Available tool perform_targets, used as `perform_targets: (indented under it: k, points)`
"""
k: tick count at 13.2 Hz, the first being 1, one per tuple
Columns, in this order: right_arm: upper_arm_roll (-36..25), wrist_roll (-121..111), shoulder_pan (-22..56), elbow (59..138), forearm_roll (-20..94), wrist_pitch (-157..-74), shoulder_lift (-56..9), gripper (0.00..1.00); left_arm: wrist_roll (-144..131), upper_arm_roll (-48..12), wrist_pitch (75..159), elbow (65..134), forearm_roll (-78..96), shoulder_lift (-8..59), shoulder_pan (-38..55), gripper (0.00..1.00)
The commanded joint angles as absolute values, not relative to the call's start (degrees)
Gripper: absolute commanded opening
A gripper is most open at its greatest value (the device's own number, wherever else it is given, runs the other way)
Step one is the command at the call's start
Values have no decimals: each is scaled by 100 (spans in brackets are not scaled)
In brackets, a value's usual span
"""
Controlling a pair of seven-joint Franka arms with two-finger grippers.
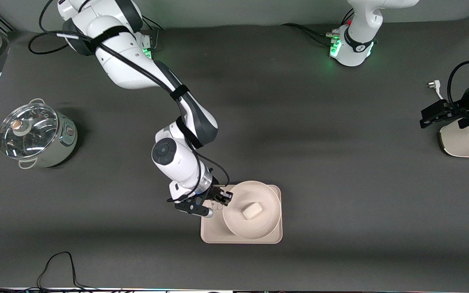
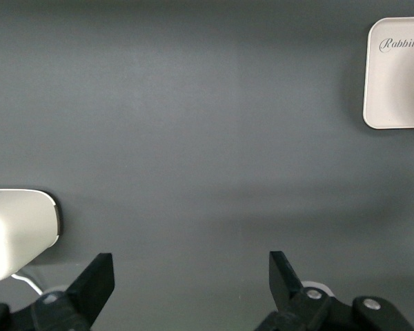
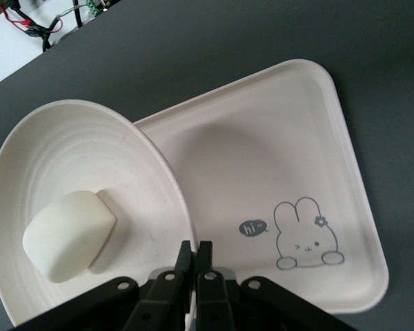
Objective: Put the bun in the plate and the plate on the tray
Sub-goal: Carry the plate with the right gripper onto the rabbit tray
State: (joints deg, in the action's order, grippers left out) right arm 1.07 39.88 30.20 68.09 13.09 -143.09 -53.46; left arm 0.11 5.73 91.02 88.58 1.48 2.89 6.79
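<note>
Right gripper (image 1: 223, 198), my own, jaws pressed together on the rim of the round cream-white shallow plate (image 1: 259, 228), holds it over the cream-pink rectangular tray (image 1: 210, 236) with the rabbit drawing. My pinch sits at the plate's edge toward the right arm's end of the tray; the small off-white rounded bun (image 1: 252, 211) lies in the plate near its centre. By my reading the plate is tilted, not yet flat, so lowering comes next. My left gripper (image 2: 192, 286) waits, fingers spread, near the table's left-arm end, well apart.
</note>
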Motion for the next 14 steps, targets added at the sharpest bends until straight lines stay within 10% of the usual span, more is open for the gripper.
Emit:
perform_targets:
  k: [1,9,10,11,14]
  points:
    - [88,3876,3050,6539,1336,-14781,-5800,0,26,571,9149,8807,211,290,650,100]
    - [88,3876,3085,6855,1336,-15337,-6038,0,26,571,9114,8807,193,290,650,100]
    - [88,3876,3085,6855,1336,-15328,-6038,31,26,571,9114,8807,193,290,650,100]
    - [88,3876,3076,6864,1336,-15328,-6029,92,26,580,9106,8807,202,281,650,100]
    - [88,3911,3067,6917,1345,-15223,-5924,100,26,571,9158,8798,202,281,650,100]
